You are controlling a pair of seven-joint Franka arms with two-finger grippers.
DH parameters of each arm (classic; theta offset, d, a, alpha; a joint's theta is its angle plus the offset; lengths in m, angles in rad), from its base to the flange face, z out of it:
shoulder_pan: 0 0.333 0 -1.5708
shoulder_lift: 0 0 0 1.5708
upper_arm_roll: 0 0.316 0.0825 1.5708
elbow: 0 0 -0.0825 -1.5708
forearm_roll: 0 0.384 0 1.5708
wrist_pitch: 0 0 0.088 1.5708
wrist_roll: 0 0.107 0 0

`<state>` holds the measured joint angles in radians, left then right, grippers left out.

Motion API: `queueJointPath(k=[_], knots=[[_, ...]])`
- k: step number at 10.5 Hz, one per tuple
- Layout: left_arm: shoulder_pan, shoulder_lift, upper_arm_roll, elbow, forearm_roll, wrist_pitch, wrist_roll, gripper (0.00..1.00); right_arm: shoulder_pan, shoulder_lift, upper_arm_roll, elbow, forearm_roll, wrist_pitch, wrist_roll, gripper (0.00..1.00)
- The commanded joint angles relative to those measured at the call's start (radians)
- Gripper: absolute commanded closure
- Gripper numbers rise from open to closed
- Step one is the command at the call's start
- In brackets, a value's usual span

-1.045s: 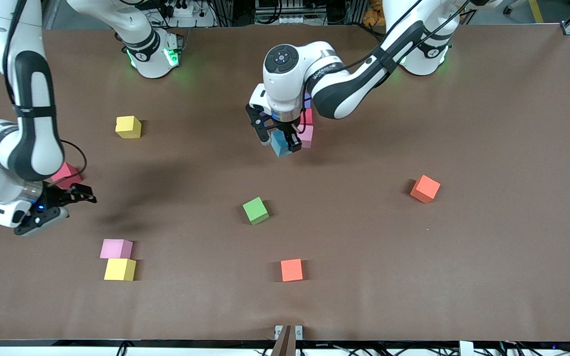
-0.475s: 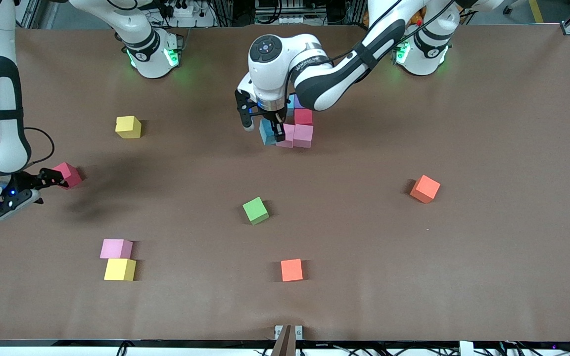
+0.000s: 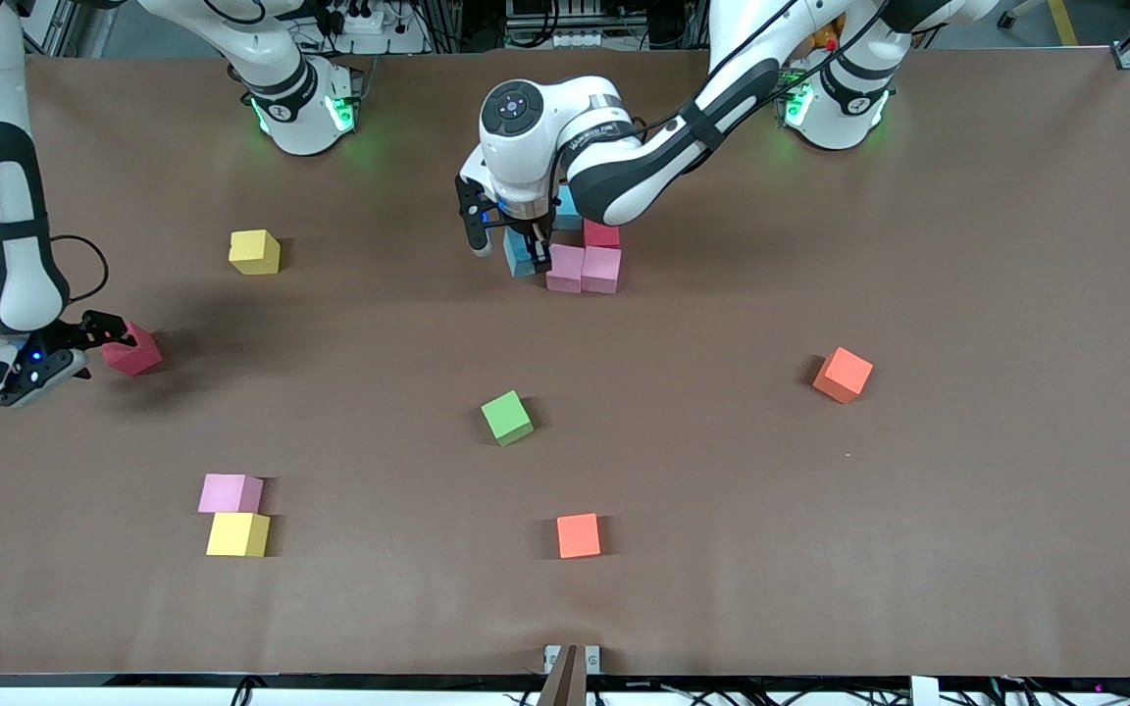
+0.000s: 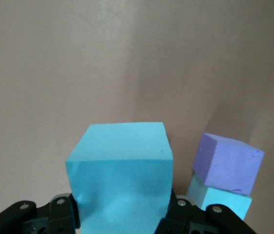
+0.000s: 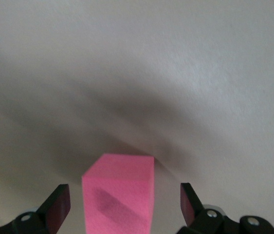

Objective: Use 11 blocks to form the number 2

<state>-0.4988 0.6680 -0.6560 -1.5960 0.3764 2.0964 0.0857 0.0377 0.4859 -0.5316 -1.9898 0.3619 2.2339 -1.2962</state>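
Note:
My left gripper (image 3: 508,245) is shut on a light blue cube (image 3: 522,258), held high beside a pink cube (image 3: 565,268) of the started digit, toward the right arm's end. In the left wrist view the cube (image 4: 119,170) sits between the fingers (image 4: 61,210). That cluster also has a second pink cube (image 3: 601,269), a red one (image 3: 601,233), another light blue one (image 3: 566,210) and a purple one (image 4: 228,163). My right gripper (image 3: 102,345) is open above a pinkish-red cube (image 3: 133,351), which shows in the right wrist view (image 5: 119,195).
Loose on the table: a green cube (image 3: 507,417), an orange cube (image 3: 843,374), a red-orange cube (image 3: 579,535), and a pink cube (image 3: 229,493) touching a yellow cube (image 3: 237,534). Another yellow cube (image 3: 254,251) lies toward the right arm's end.
My left gripper has carried the light blue cube toward the right arm's end, to beside the pink cubes. My right gripper has swung over and is now coming down to the pinkish-red cube.

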Motion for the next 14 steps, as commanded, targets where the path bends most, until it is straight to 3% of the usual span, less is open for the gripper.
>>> queueJointPath(k=[1, 11, 14], knots=[[-0.034, 0.044, 0.009, 0.041, -0.022, -0.007, 0.023, 0.67, -0.027, -0.006, 0.019, -0.050, -0.021, 0.048, -0.015, 0.00], [-0.101, 0.105, 0.033, 0.064, 0.062, -0.018, 0.155, 0.66, -0.029, 0.011, 0.034, -0.080, -0.017, 0.102, -0.005, 0.00], [-0.125, 0.107, 0.048, 0.090, 0.064, -0.087, 0.192, 0.66, -0.029, 0.013, 0.038, -0.080, -0.014, 0.102, 0.000, 0.00]])
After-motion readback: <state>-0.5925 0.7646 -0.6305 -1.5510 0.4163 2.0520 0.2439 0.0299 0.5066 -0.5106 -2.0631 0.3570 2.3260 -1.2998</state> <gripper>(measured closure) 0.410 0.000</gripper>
